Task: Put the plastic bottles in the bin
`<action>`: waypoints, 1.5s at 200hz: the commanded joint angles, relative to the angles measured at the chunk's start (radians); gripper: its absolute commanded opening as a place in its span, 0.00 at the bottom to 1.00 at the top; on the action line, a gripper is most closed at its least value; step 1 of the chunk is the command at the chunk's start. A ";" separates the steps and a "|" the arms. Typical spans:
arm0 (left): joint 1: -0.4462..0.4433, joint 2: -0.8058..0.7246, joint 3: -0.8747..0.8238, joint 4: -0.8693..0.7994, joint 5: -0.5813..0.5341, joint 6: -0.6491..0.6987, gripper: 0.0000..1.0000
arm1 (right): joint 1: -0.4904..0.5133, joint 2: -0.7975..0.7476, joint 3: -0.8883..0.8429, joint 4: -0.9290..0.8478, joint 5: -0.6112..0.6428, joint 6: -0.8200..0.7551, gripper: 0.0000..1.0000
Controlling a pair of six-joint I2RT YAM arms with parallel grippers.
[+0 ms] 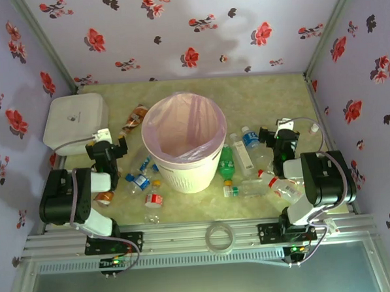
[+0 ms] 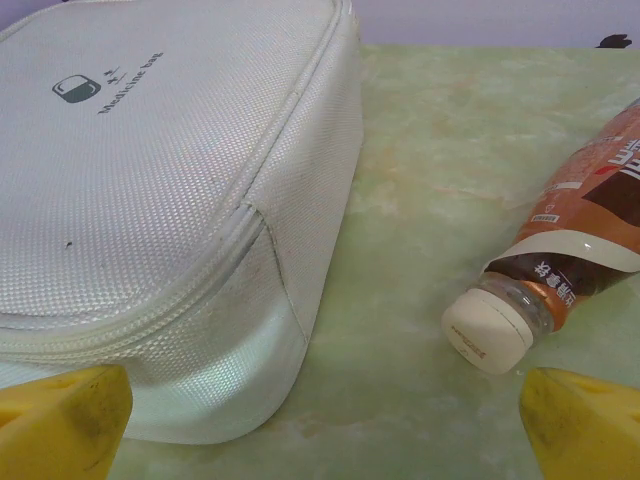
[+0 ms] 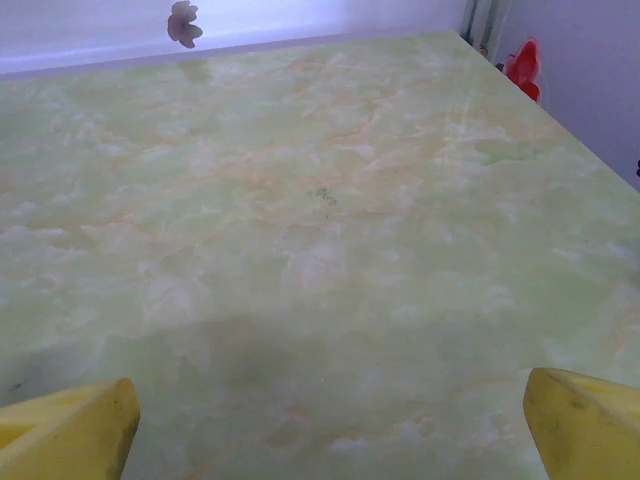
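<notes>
1. The left pincer (image 2: 320, 430) gapes wide open, its yellow fingertips (image 2: 60, 420) far apart and holding nothing.
2. Just ahead of its right fingertip an orange-brown bottle (image 2: 570, 250) lies on its side. It has a brown label, and its cream cap is the end nearest the pincer. Ahead on the left sits a white fabric case (image 2: 170, 180), apart from the bottle.
3. The right pincer (image 3: 325, 430) is equally wide open and empty, with bare green marbled table (image 3: 320, 220) ahead.
4. Between the two pincers stands the bin (image 1: 190, 176), upright, white, ribbed and pink-lined.
5. A green bottle (image 1: 226, 162) lies beside the bin on the right pincer's side. Clear bottles (image 1: 249, 189) with blue or red labels lie near both arms.
</notes>
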 commanded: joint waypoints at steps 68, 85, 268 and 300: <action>0.008 0.001 0.009 0.031 -0.023 -0.013 1.00 | -0.006 -0.002 0.011 0.007 0.023 0.022 0.99; 0.007 0.002 0.009 0.029 -0.022 -0.015 1.00 | -0.006 -0.003 0.010 0.007 0.022 0.024 0.99; 0.008 -0.401 0.012 -0.327 -0.047 -0.024 1.00 | -0.010 -0.227 0.120 -0.367 0.026 0.034 0.99; 0.013 -0.658 0.162 -0.849 -0.199 -0.273 0.98 | 0.018 -0.375 0.313 -0.873 0.028 0.078 0.99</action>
